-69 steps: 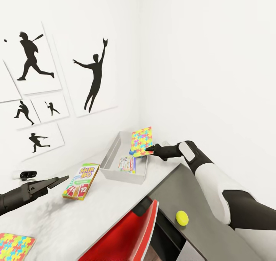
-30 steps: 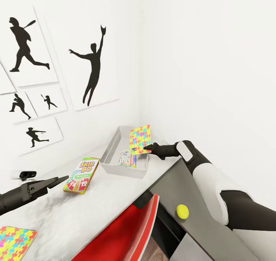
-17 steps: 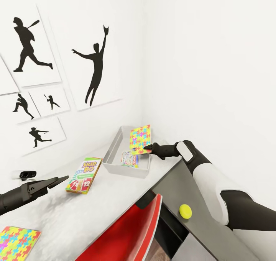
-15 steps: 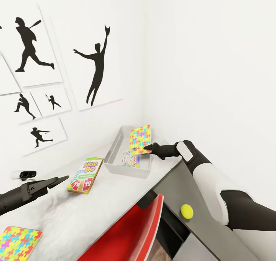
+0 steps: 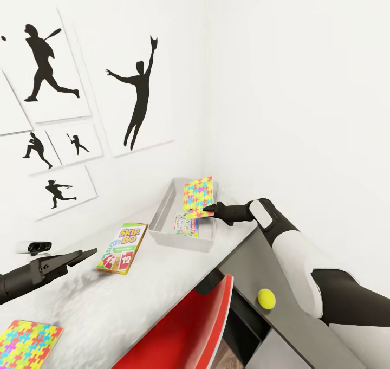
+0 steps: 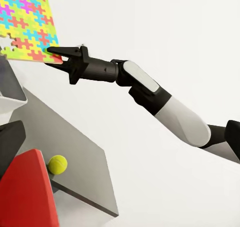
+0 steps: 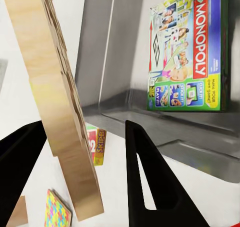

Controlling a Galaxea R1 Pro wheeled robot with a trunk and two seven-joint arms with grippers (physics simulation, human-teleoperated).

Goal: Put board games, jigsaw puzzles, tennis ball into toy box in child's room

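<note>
On the white desk (image 5: 162, 298), at about 8 o'clock in the head view, a flat multicoloured jigsaw puzzle box (image 5: 27, 344) lies untouched. Just above it the left black claw (image 5: 81, 256) hovers over the desk with nothing in it, its two tapered fingers wide apart. Toward the centre lies the Skip-Bo card game box (image 5: 123, 247), face up, its long axis running from 6 to 12 o'clock with a slight lean to 1, also waiting to be packed.

At about 1 o'clock from it sits the grey rectangular toy box (image 5: 162, 217), pushed toward the room's corner. A green Monopoly board game (image 7: 192, 52) already lies flat inside, so one item looks done. Above the box's right rim the right black claw (image 5: 208, 209) pinches the lower corner of a second bright jigsaw puzzle box (image 5: 197, 195), closed on its wooden-looking edge. This puzzle stands nearly on edge, its long axis rising toward 12 o'clock and its patterned face turned toward 8 o'clock; it hangs over the box, not yet released.

At 4 o'clock a yellow-green tennis ball (image 5: 266, 298) rests on a lower grey ledge (image 5: 292, 325), beside a red chair back (image 5: 189, 331). By my count one toy is in, one is nearly in, and three visible ones are left.
</note>
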